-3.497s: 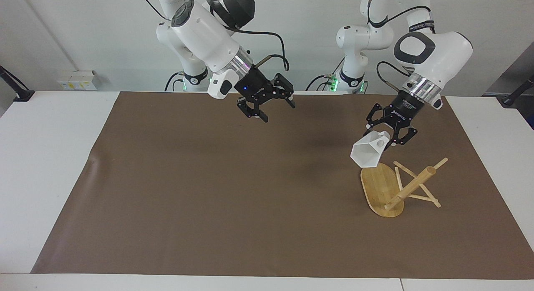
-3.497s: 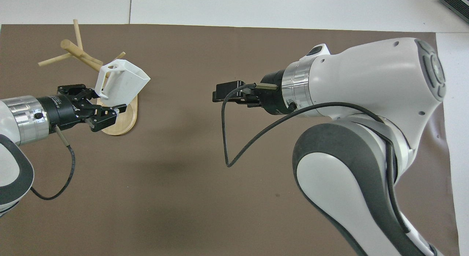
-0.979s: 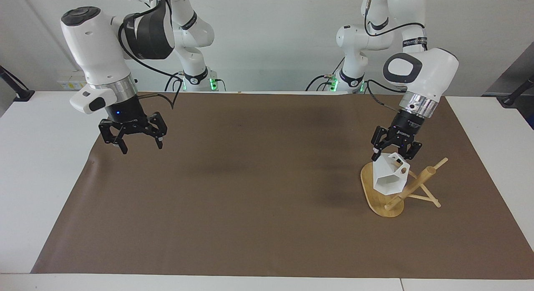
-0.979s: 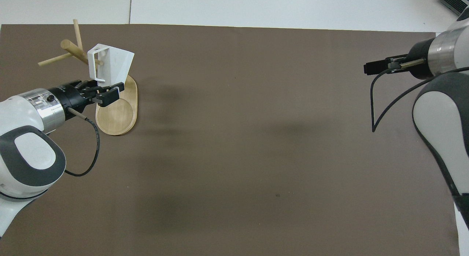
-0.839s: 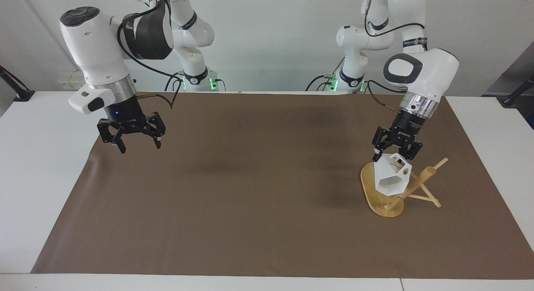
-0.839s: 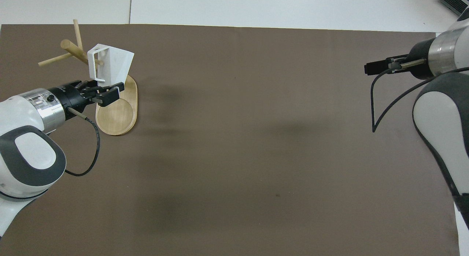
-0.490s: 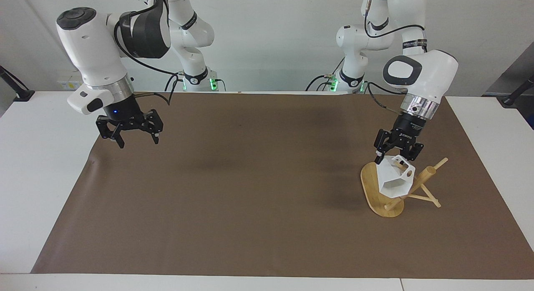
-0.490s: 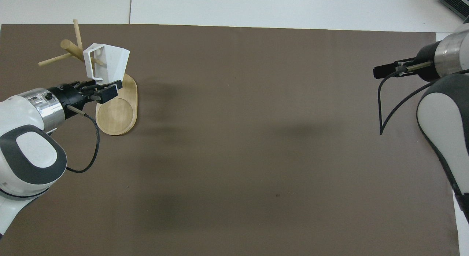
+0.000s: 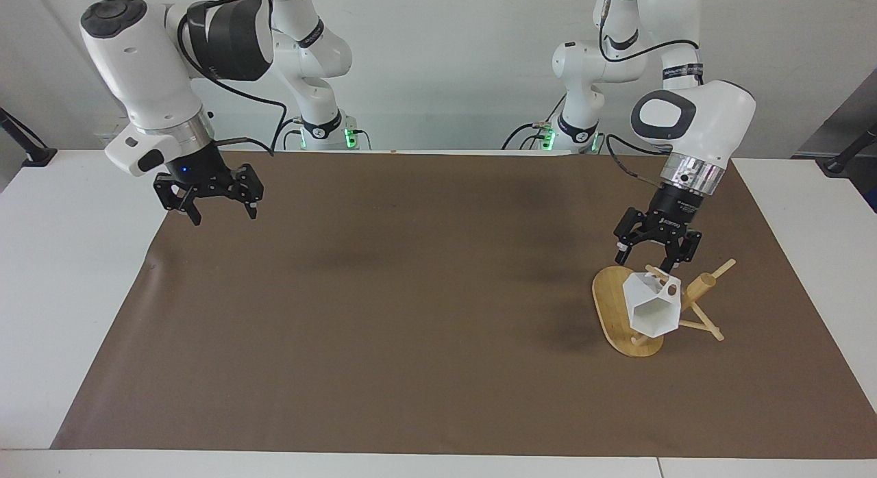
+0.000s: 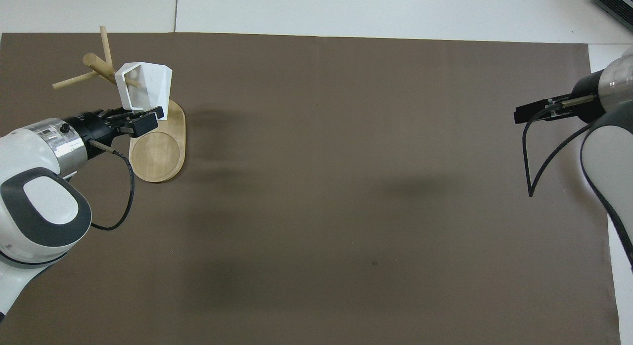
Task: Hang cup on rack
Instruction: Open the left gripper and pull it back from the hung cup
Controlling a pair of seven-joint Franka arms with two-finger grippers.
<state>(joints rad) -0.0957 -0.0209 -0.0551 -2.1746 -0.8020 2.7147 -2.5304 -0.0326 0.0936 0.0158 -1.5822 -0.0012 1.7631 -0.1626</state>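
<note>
The left gripper (image 9: 654,257) is shown just above the cup (image 9: 653,307), at the left arm's end of the table; its fingers are spread and clear of the cup, so the cup has been released. Several seconds before, the same fingers were closed on the cup's handle. The cup is seen hanging on the rack (image 9: 634,320), a peg passing through its handle, its hexagonal mouth turned away from the robots; it has dropped lower on the peg and swung round since the earlier frame. Nothing is seen inside the cup. The rack stands tilted on its oval base (image 10: 158,154), its post (image 10: 99,67) leaning toward the left arm's end of the table, unchanged in place.

The right gripper (image 9: 218,209) is held in the air over the mat's (image 9: 411,313) edge at the right arm's end of the table, fingers apart and empty; it has been lowered a little and drawn far outward since the earlier frames, and the right arm otherwise waits.

Small lettering on the left gripper's body cannot be read.
</note>
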